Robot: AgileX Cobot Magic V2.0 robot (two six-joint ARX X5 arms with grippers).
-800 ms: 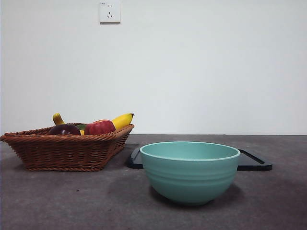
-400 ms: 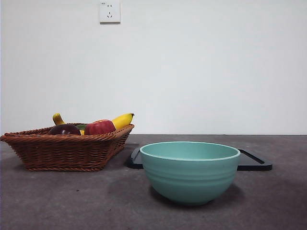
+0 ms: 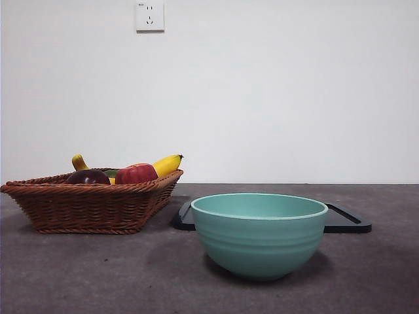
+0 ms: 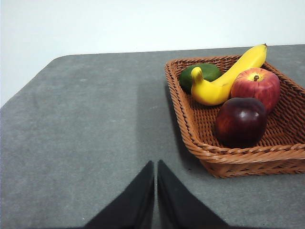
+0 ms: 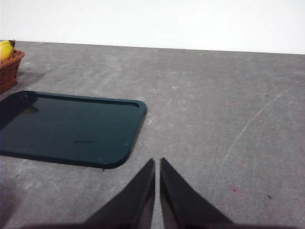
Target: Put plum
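Left gripper (image 4: 156, 167) jaws closed, holding nothing, over bare table (image 4: 86, 124) beside basket (image 4: 190, 138) rim. Plum (image 4: 240, 121) in basket's near corner, touching apple (image 4: 256, 87). Right gripper (image 5: 157, 164) closed, empty, near tray (image 5: 71, 126) edge.

The plum (image 4: 240, 122), glossy dark maroon and round, lies in the wicker basket (image 4: 228, 157) just beside the red apple (image 4: 255, 87).
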